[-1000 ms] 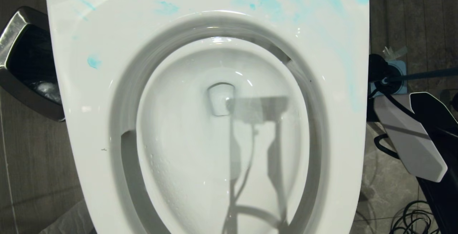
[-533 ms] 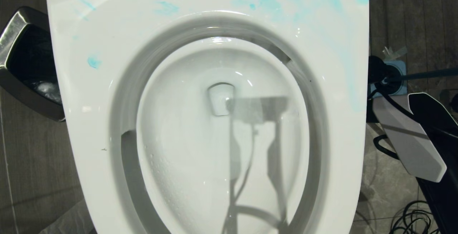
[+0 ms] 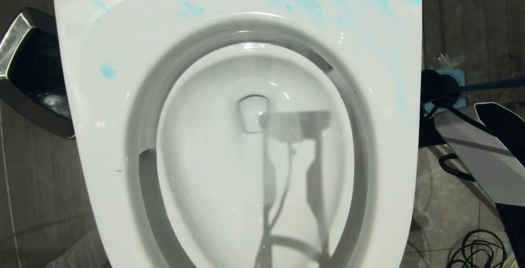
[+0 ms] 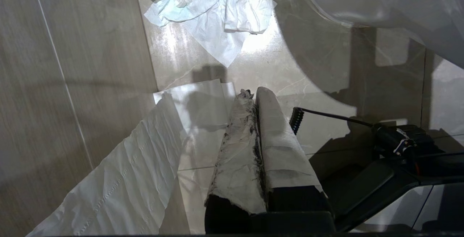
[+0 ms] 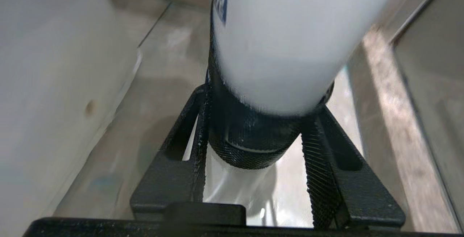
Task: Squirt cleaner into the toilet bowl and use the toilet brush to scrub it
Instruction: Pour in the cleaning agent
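Right gripper (image 5: 253, 146) jaws clamp the white cleaner bottle (image 5: 286, 48) by its black knurled cap. Left gripper (image 4: 255, 103) jaws closed, empty, above the floor beside the white ceramic toilet bowl (image 3: 102, 108).

Right arm (image 3: 480, 157) shifted down and rightward beside toilet (image 3: 102, 116)

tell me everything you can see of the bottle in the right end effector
The bottle has a smooth white plastic-looking body with a blue label edge and a black knurled cap. The right end effector clamps it at the cap, one finger on each side. It is blurred; its far end is out of view.
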